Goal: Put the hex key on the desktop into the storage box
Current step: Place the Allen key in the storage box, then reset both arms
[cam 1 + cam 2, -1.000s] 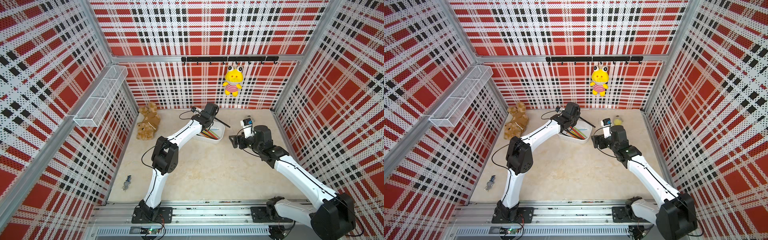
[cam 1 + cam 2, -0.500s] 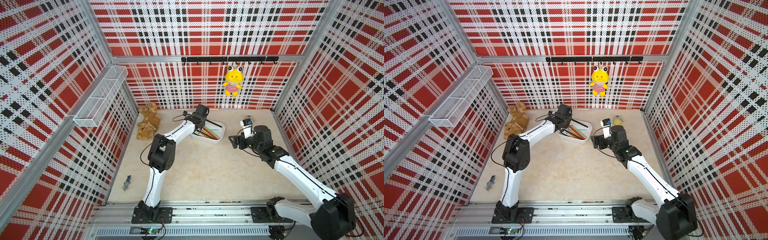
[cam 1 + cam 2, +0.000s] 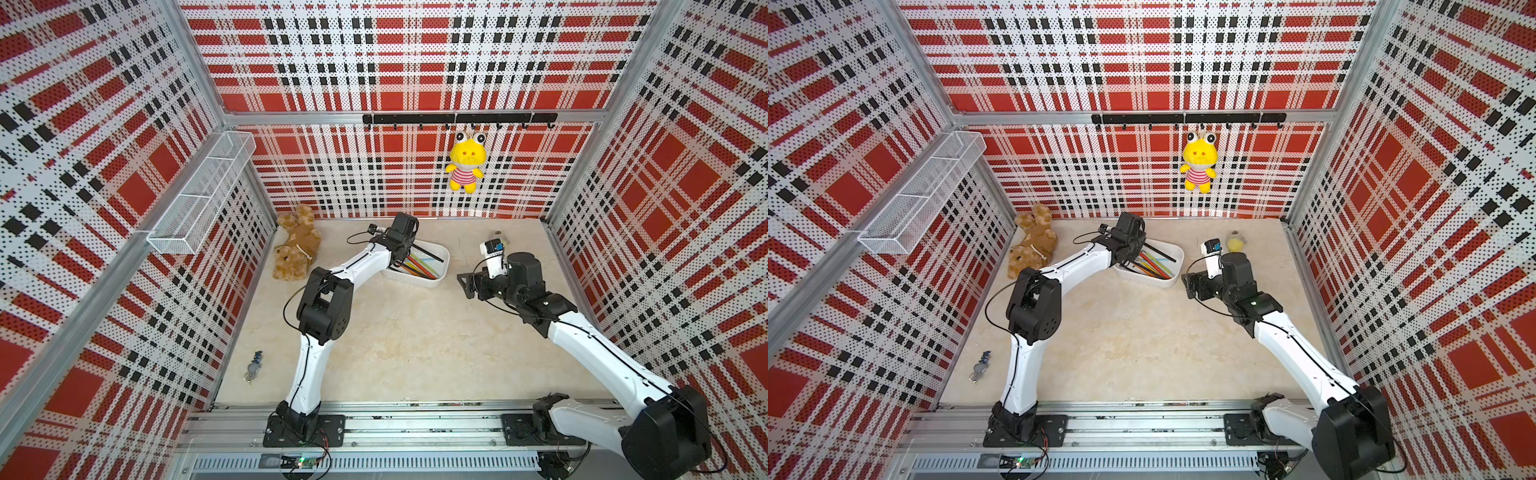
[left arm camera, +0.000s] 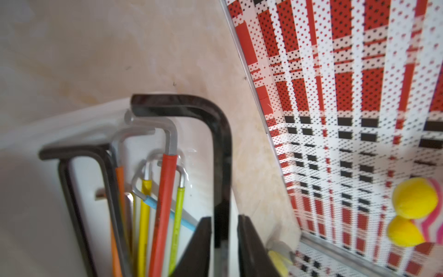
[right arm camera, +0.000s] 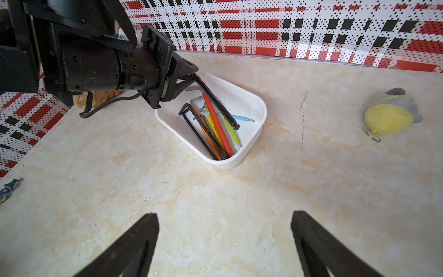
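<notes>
My right hand (image 5: pixel 224 214) hovers over the desk (image 5: pixel 167 191), jaws wide, nothing between them. The blue label (image 3: pixel 496 248) on its wrist camera is too small to read. Beyond it stands the storage box (image 5: pixel 230 164), holding colour-sleeved keys (image 5: pixel 219 129). At the box's end, my left hand (image 4: pixel 224 218) has its jaws narrowly parted around the black hex key (image 5: pixel 217 101), with a gap showing. The key's free end reaches down inside the box.
</notes>
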